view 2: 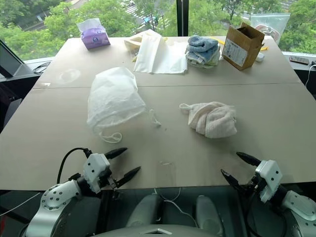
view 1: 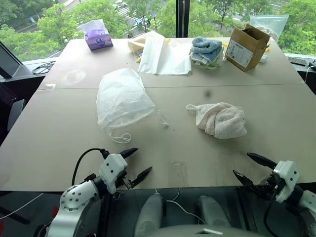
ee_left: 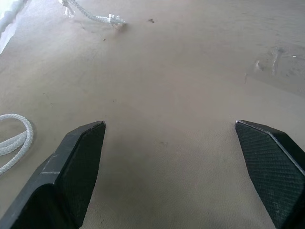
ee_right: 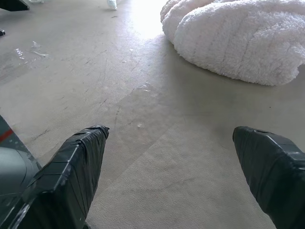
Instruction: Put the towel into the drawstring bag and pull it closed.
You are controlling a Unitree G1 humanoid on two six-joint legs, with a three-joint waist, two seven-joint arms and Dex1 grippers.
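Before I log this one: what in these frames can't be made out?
- Drawstring bag: head views do not show whether its mouth is open; fabric folds hide it.
- Cardboard box: contents hidden by its walls.
- Towel: cut off by the right wrist view's edge.
- Cord: cut off in the left wrist view.

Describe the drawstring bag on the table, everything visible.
The bag is thin, translucent white fabric, crinkled, lying on the table left of the towel and apart from it. Its rounded end points away from the robot; its mouth faces the robot, with a thin white cord looped out beside it. Nothing grips it.
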